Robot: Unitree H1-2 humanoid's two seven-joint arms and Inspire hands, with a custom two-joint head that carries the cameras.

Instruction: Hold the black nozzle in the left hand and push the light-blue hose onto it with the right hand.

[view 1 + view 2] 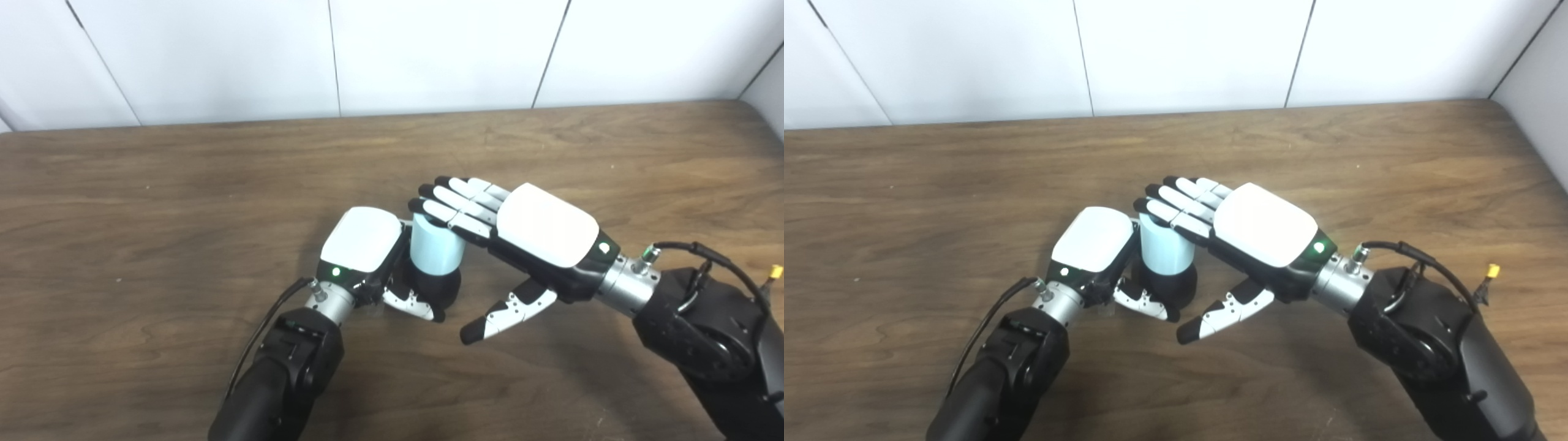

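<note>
Centre of table: black nozzle standing upright, clasped by left hand from 9 o'clock. Light-blue hose seated on nozzle top. Right hand at 3 o'clock — fingers flat, pressed together, resting on hose top; thumb apart, gripping nothing.

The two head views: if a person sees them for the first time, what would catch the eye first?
At the middle of the wooden table, the light-blue hose stands upright on the black nozzle, which the left hand grips from the left. The right hand lies flat over the hose top, fingers straight and thumb hanging free.
</note>
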